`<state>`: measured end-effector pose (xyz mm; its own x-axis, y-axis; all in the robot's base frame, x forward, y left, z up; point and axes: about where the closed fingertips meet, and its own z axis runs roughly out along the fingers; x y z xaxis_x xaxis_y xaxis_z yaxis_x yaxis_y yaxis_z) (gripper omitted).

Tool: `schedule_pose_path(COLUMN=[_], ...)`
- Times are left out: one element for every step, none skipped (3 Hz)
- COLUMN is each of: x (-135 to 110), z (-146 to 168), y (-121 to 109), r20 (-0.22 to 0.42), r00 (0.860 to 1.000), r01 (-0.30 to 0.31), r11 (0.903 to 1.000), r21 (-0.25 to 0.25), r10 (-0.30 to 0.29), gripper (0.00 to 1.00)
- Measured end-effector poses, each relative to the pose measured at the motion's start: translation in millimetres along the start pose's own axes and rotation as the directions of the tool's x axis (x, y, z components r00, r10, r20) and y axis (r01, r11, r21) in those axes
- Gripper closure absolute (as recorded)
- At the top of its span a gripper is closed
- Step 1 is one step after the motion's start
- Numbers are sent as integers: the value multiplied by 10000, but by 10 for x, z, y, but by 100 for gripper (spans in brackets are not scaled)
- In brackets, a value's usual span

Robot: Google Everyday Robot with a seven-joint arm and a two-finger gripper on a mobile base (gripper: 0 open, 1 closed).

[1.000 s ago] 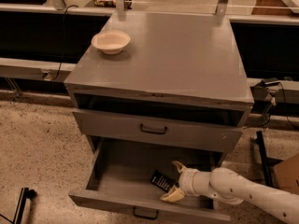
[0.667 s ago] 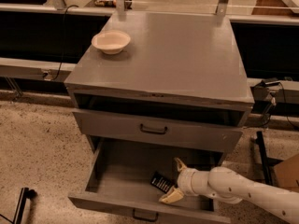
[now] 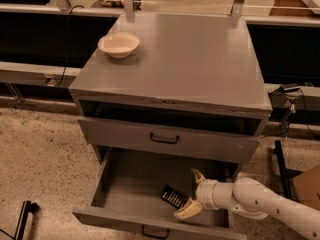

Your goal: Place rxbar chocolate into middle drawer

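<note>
The rxbar chocolate (image 3: 173, 196) lies flat inside the open middle drawer (image 3: 129, 183), with the gripper (image 3: 187, 194) just beside it, fingers spread apart. It looks light, thin and slick-wrapped, so it is probably best pinched across its long edges.

The gripper (image 3: 191, 194), cream-fingered and spread on a white arm (image 3: 260, 201), sits in the grey middle drawer (image 3: 132, 184); just beside it, the black rxbar chocolate (image 3: 173, 196) with pale lettering. Well above it, a cream bowl (image 3: 119, 44) on a grey cabinet (image 3: 195, 64)
</note>
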<state>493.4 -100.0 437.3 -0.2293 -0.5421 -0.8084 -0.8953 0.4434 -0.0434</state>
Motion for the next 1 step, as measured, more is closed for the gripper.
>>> schedule_pose_path(x=[0], z=[0], y=[0], r20=[0], r00=[10000], r01=[0], r11=[10000], r21=[-1], r10=[0], gripper=[0])
